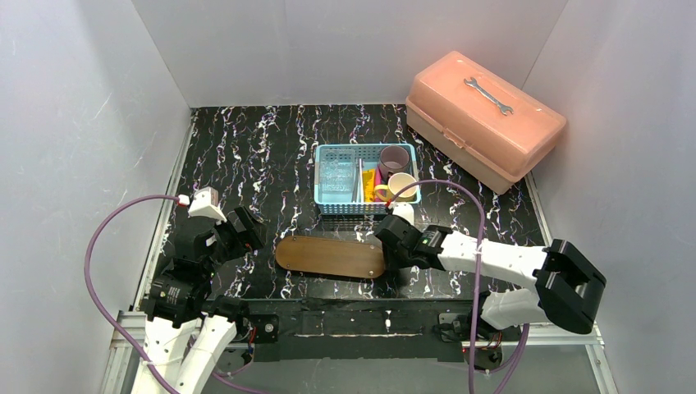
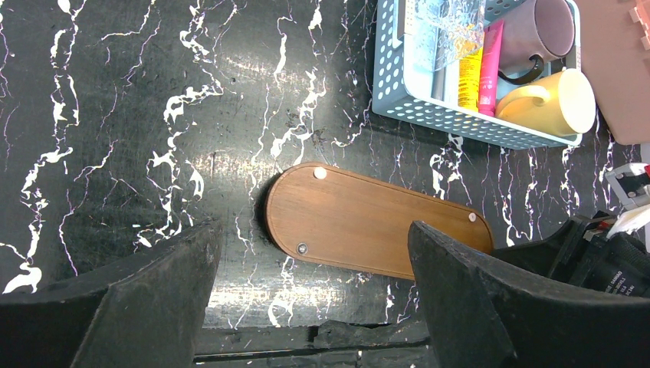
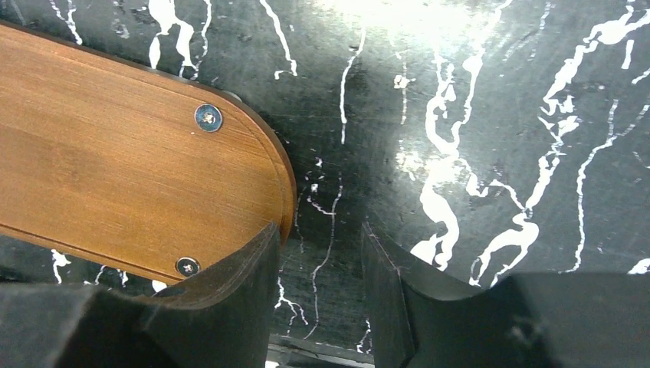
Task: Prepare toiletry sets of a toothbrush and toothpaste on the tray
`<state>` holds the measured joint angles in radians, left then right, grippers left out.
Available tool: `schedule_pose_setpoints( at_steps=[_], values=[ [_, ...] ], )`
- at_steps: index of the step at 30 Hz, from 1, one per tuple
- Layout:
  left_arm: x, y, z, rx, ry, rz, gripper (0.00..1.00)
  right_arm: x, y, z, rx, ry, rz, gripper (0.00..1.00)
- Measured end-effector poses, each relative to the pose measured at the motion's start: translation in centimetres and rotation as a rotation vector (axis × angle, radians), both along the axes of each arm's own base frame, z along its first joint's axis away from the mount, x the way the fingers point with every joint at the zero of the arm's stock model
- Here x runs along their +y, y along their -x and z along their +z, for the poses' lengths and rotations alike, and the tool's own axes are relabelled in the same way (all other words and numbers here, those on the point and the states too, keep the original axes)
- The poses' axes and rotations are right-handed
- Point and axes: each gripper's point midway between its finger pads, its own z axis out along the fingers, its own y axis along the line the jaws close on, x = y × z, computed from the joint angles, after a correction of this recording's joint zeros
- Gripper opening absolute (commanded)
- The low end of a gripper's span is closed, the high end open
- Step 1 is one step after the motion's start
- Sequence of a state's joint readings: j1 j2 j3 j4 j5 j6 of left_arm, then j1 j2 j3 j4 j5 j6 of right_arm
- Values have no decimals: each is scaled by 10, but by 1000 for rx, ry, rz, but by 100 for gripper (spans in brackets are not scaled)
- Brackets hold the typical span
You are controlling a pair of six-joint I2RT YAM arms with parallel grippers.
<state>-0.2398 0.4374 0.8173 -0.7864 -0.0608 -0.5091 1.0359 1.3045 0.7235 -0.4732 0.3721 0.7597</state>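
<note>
The brown wooden tray lies bare on the black marbled table, in front of the light-blue basket. In the basket lie a yellow-orange toothpaste, a pink toothpaste and a thin pale toothbrush. My left gripper hovers wide open left of the tray, holding nothing. My right gripper is open just off the tray's right end; its left finger overlaps the rim and only table shows between the fingers. In the top view it is the right gripper.
The basket also holds a mauve cup, a yellow cup and a clear container. A pink toolbox with a wrench on its lid stands at the back right. White walls enclose the table.
</note>
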Motion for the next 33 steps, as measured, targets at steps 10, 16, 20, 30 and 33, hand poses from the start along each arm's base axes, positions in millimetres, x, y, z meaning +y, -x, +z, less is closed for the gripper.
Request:
schedule_pose_setpoints(
  at_steps=[10, 16, 20, 30, 33],
  values=[
    [0, 0, 0, 0, 0, 0, 90, -27, -6, 1, -30, 73, -51, 50],
    [0, 0, 0, 1, 0, 0, 90, -50, -13, 1, -30, 94, -115, 50],
    [0, 0, -1, 3, -1, 0, 90, -62, -18, 2, -29, 103, -147, 50],
    [0, 0, -2, 4, -1, 0, 91, -77, -19, 3, -22, 132, -161, 50],
    [0, 0, -2, 5, -1, -1, 91, -80, -17, 8, -21, 139, -155, 51]
  ],
)
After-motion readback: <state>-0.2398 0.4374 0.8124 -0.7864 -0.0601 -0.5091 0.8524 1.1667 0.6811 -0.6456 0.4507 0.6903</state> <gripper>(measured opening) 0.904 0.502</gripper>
